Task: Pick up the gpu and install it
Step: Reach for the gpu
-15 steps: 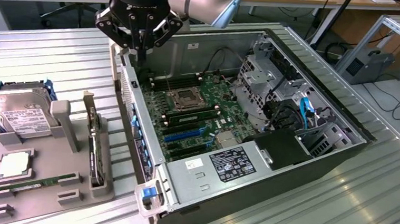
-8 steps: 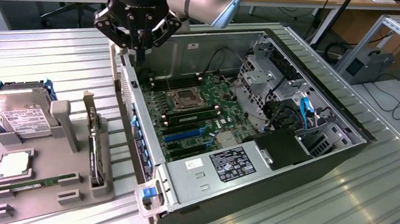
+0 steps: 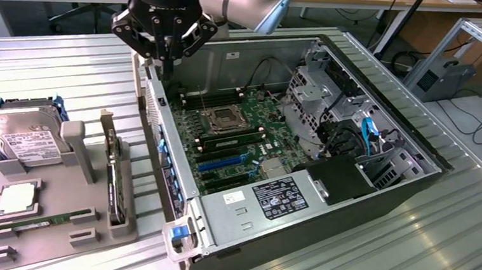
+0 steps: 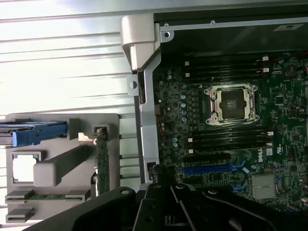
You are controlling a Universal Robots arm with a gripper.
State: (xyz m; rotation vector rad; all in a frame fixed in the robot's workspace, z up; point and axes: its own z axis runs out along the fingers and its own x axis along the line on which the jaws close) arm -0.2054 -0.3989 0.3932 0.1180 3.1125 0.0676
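Gripper [image 3: 166, 66], fingers pressed together and empty, hovers above the open computer case [image 3: 255, 53]; gpu [image 3: 115, 177] stands on edge in grey tray [image 3: 55, 237].

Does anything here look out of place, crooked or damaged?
Nothing stands out as spilled, broken or askew. The gpu stands on edge in its slot of the grey tray, beside the hard drive. The computer case lies open, its processor socket empty. The gripper hangs shut above the case's wall.
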